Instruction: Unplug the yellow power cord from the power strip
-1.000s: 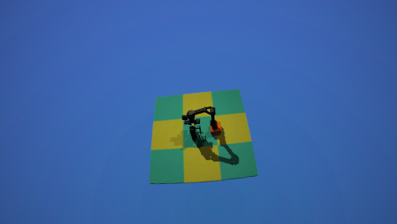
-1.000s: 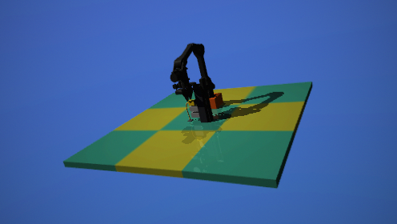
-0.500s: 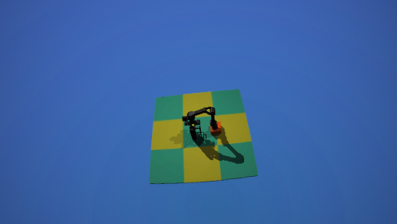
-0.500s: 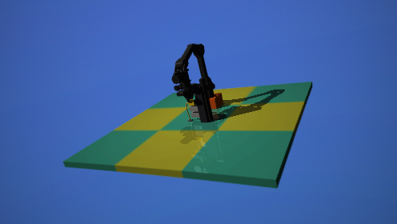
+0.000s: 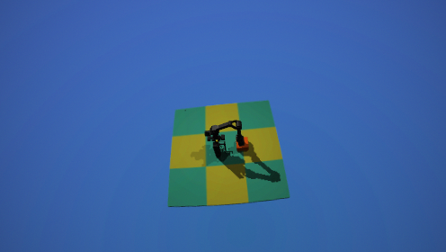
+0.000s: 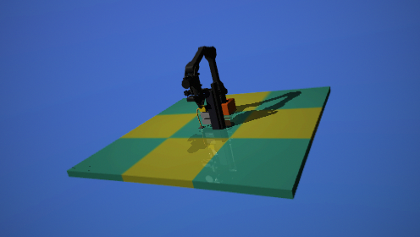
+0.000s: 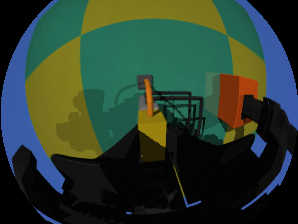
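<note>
My gripper (image 6: 202,106) (image 7: 151,129) is shut on the yellow plug (image 6: 203,109) (image 7: 152,134), with one dark fingertip on each side of it. An orange-yellow cord (image 6: 199,117) (image 7: 149,97) runs from the plug to a small dark grey block (image 7: 144,82) on the mat. A light grey body (image 6: 206,118), seemingly the power strip, shows just below the plug in the exterior view. Whether the plug is seated in it is hidden by the fingers and plug. In the top view the plug and fingertips are too small to make out.
The checkered mat (image 5: 188,186) (image 6: 254,162) (image 7: 115,55) lies under everything. An orange box (image 5: 242,144) (image 6: 229,107) (image 7: 234,100) stands at the arm's base. A tall black upright (image 6: 217,111) stands beside the grey body. Thin dark frames (image 7: 201,107) stand right of the cord in the wrist view.
</note>
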### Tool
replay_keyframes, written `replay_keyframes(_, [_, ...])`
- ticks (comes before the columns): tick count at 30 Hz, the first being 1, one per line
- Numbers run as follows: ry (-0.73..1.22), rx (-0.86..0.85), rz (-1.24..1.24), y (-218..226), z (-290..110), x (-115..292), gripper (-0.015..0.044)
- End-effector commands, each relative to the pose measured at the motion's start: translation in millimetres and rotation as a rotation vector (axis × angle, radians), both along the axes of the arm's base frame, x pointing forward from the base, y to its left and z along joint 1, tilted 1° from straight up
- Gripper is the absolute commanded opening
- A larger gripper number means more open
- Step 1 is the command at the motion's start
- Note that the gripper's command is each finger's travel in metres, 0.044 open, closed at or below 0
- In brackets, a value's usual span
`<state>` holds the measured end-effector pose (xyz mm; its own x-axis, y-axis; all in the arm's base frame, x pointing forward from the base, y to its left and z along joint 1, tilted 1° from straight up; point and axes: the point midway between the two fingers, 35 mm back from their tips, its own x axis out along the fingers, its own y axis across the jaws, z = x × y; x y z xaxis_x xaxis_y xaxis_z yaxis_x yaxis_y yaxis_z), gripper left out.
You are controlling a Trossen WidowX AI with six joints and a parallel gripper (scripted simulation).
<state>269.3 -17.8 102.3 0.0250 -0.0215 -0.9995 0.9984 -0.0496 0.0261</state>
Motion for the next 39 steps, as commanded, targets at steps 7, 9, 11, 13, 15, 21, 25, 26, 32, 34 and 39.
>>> replay_keyframes(7, [0.000, -0.002, -0.001, -13, 1, 1, 0.0000])
replay_keyframes(9, [0.000, -0.002, -0.001, -17, 1, 1, 0.0000])
replay_keyframes(11, [0.000, -0.002, -0.001, -20, 1, 1, 0.0000])
replay_keyframes(13, [0.000, -0.003, -0.001, -23, 1, 1, 0.0000])
replay_keyframes(15, [0.000, -0.003, -0.001, -26, 1, 1, 0.0000])
replay_keyframes(21, [0.000, -0.004, -0.001, -36, 1, 0, 0.0000])
replay_keyframes(25, [0.000, -0.004, -0.002, -42, 2, -1, 0.0000])
replay_keyframes(26, [0.000, -0.005, -0.002, -44, 2, -2, 0.0000])
replay_keyframes(32, [-0.001, -0.005, -0.003, -40, 0, -3, 0.0105])
replay_keyframes(34, [-0.001, -0.005, -0.003, -40, 0, -3, 0.0157])
replay_keyframes(39, [-0.001, -0.005, -0.003, -40, 0, -3, 0.0289])
